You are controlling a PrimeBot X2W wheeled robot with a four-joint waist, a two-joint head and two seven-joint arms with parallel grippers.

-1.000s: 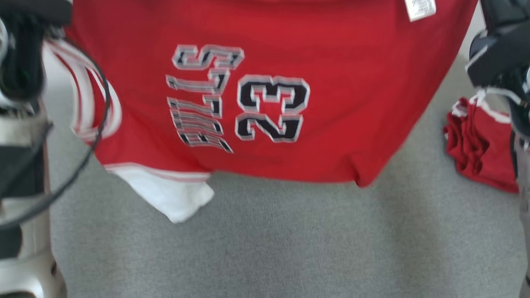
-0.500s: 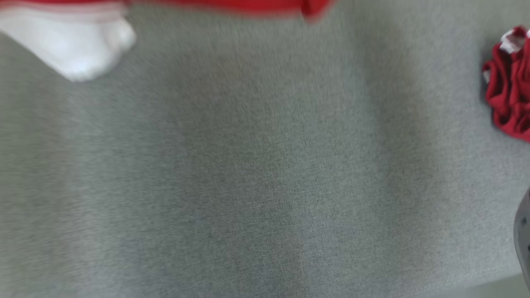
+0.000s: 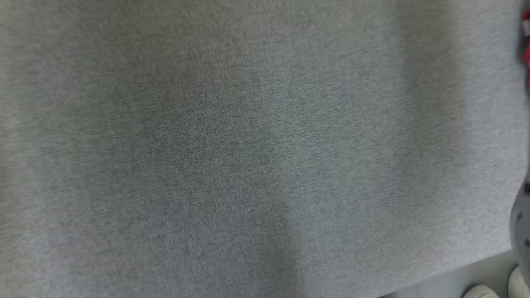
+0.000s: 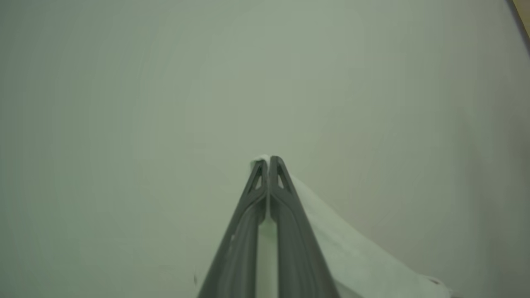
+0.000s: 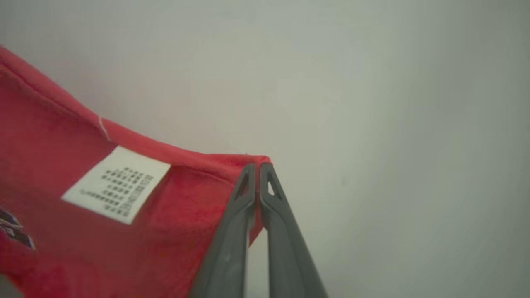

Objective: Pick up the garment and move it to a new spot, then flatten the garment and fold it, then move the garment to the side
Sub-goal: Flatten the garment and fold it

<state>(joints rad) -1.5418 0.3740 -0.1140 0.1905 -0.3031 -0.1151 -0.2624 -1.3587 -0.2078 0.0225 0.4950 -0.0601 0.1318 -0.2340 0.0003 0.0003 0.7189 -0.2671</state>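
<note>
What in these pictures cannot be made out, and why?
- Head view: red cloth, cut off by the right edge.
- Right wrist view: print on the white label of the garment, too small and blurred.
- Left wrist view: most of the white cloth, cut off by the bottom edge.

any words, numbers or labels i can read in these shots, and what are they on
White care label on the red garment: rows of tiny print, too small and blurred to read.
Dark-and-white print at the garment's edge: cut off by the frame, unreadable.
So no text can be quoted.
</note>
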